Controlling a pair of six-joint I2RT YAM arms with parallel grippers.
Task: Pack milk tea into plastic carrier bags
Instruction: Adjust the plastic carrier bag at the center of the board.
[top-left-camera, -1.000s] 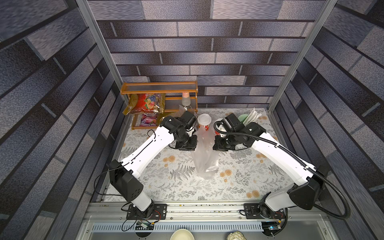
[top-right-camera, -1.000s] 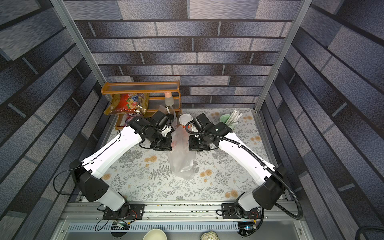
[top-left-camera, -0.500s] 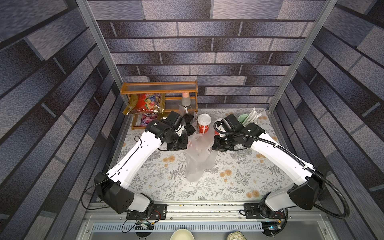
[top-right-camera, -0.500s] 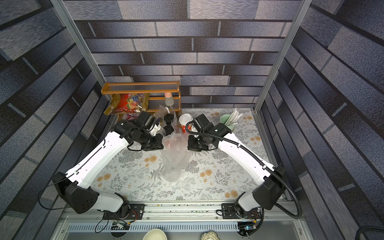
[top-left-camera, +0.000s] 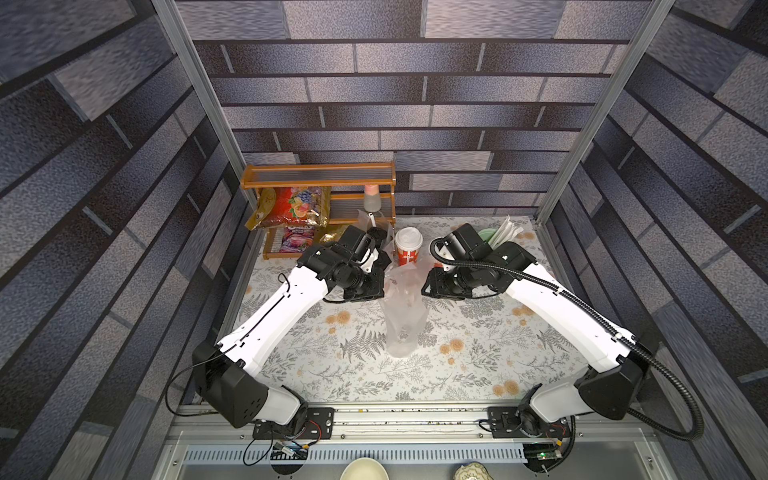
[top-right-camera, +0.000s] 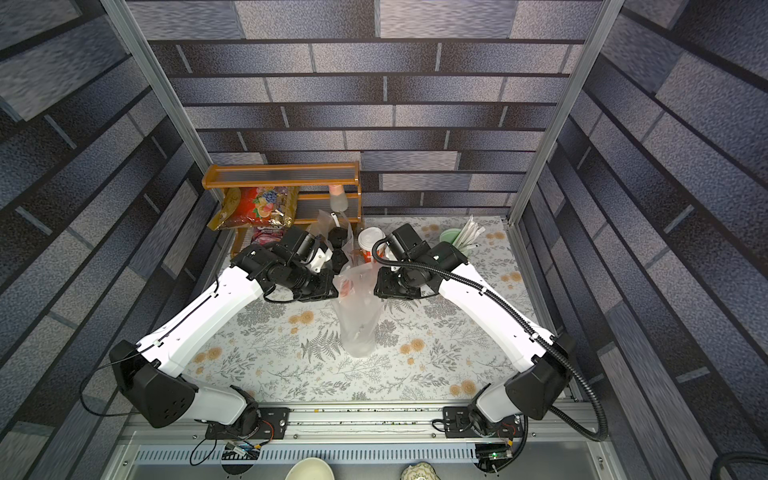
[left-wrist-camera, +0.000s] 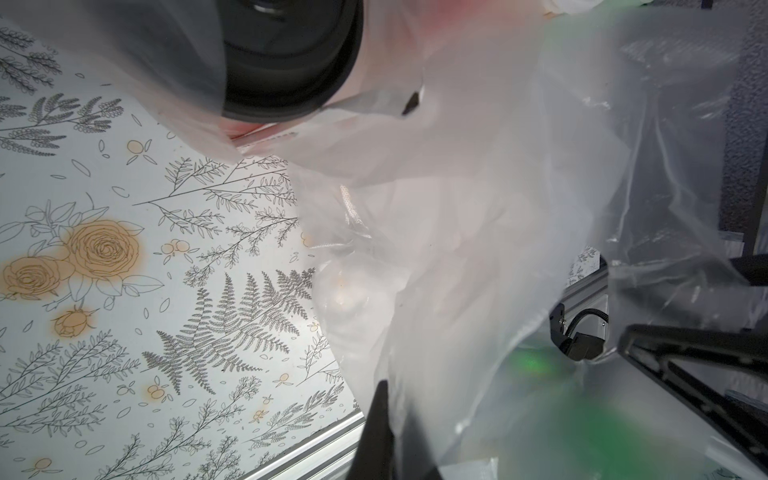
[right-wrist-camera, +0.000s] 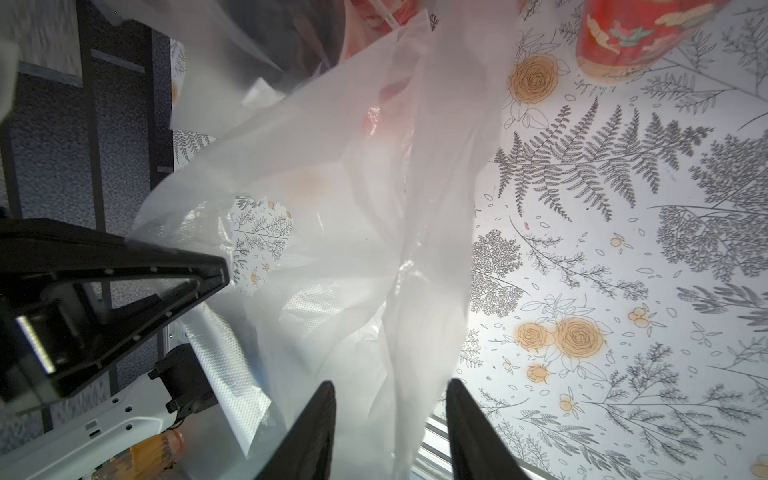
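Though right claw (right-wrist-camera: 391, 385) gapes, carrier bag (right-wrist-camera: 353, 199) lies between jaws.

Jaws of right gripper (right-wrist-camera: 390, 386) now parted, were pinched shut a second ago; thin clear crinkly plastic carrier bag (top-left-camera: 401, 320) hangs loose between them. White left arm (top-left-camera: 282, 316) leaned left, now swung back right. Bag's near end went left, then back toward centre.

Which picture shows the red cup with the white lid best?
A top view: the white-lidded red cup shows lid and side, unblocked. The right wrist view catches only what seems its red bottom; the left wrist view doesn't show it.
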